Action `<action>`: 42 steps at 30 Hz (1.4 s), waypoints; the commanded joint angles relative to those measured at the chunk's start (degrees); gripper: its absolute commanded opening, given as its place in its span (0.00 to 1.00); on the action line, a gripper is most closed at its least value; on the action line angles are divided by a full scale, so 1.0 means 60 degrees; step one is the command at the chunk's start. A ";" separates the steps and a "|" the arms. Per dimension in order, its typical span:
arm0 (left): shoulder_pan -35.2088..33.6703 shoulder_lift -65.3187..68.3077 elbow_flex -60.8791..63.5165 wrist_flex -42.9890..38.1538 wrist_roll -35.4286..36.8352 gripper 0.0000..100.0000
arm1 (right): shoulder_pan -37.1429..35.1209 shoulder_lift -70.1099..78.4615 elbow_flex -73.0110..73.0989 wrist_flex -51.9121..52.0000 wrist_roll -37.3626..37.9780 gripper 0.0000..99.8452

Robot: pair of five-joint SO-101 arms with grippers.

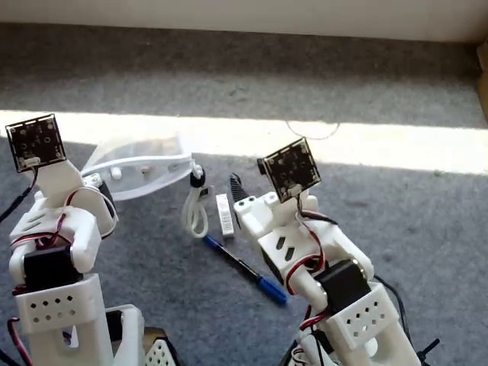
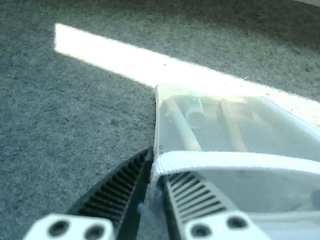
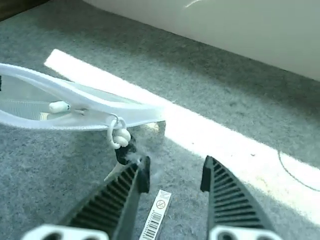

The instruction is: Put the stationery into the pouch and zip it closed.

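**Left gripper clamps the pouch rim; right gripper stands open above loose stationery**

The pouch (image 1: 141, 174), clear mesh with a white rim, is held up by its rim above the grey carpet (image 1: 137, 274) at the left, partly in a band of sunlight (image 1: 381, 145). The left gripper (image 2: 156, 172) is closed tight on the pouch's white rim at its left end, with the fabric pinched between the ribbed fingers (image 2: 117, 192). In the left wrist view, several pale, stick-like items (image 2: 182, 132) lie inside the pouch; what they are cannot be told. The pouch mouth stands open along its white rim.

At the pouch's right end, the zip pull (image 3: 119, 134) carries a white cord (image 1: 196, 213) with a black bead, which trails toward the near side.

The right gripper (image 3: 172, 175) sits just right of that cord with its jaws part open and nothing between them. Directly below it in the right wrist view lies a small white barcoded block (image 3: 156, 220), flat on the carpet, between the cord and the right arm. A blue pen (image 1: 245, 271) lies just near of the block, angled from far left to near right. Its blue cap is at the near right end, and its barrel is in full view.
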 commanded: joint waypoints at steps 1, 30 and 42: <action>-0.0168 -0.0183 -0.0081 -0.0234 0.0103 0.01 | 0.0168 0.1062 -0.0652 0.0755 -0.0234 0.17; -0.0725 -0.0183 -0.0110 -0.0234 0.0484 0.01 | -0.0549 0.7128 -0.3084 0.1048 -0.1670 0.17; -0.0740 -0.0183 -0.0110 -0.0234 0.0469 0.01 | -0.0872 0.8696 -0.3084 -0.0256 -0.1685 0.17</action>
